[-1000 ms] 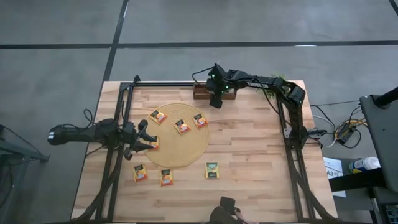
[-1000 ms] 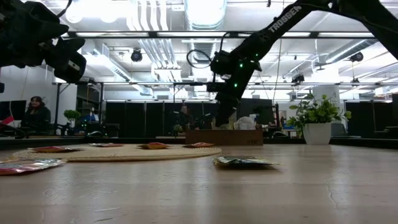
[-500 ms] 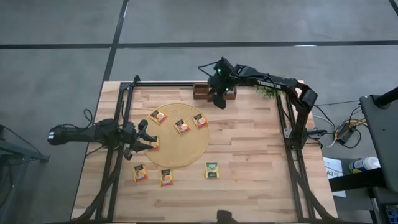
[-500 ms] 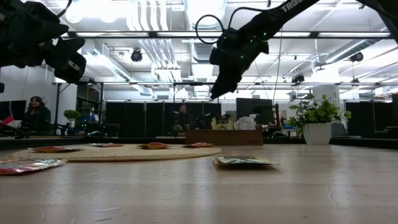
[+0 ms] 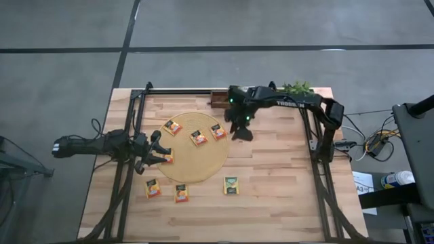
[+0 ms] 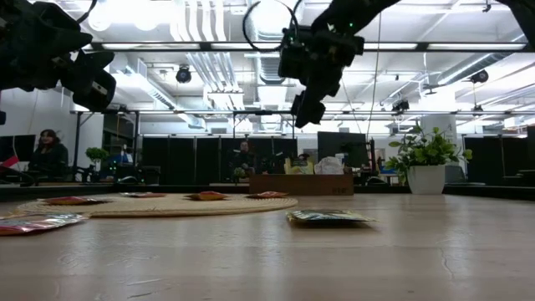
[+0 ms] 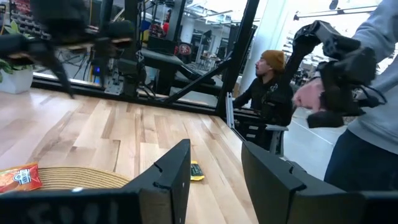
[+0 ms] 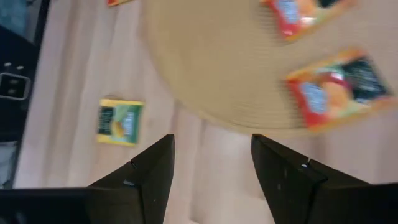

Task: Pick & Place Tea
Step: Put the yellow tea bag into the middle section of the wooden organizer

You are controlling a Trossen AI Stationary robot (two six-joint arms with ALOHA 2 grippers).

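Several small square tea sachets lie flat. Orange ones (image 5: pixel 172 127) (image 5: pixel 199 138) (image 5: pixel 218 131) (image 5: pixel 166 157) lie on the round tan mat (image 5: pixel 196 159). Two more orange ones (image 5: pixel 152 188) (image 5: pixel 181 194) and a green-yellow one (image 5: pixel 231 185) lie on the bare table. My right gripper (image 5: pixel 241 129) is open and empty, high above the mat's right edge (image 6: pixel 305 104). Its wrist view (image 8: pixel 211 168) looks down on the mat and the green-yellow sachet (image 8: pixel 120 122). My left gripper (image 5: pixel 157 152) is open and empty (image 7: pixel 217 168), raised over the mat's left edge.
The brown wooden tray (image 5: pixel 219 99) stands at the table's far edge, partly under my right arm. A potted plant (image 5: pixel 296 87) stands at the far right corner. People show in the room beyond the table (image 7: pixel 267 81).
My right gripper has risen from the wooden tray at the far edge and gone toward the near edge, and now hangs over the mat's right rim.
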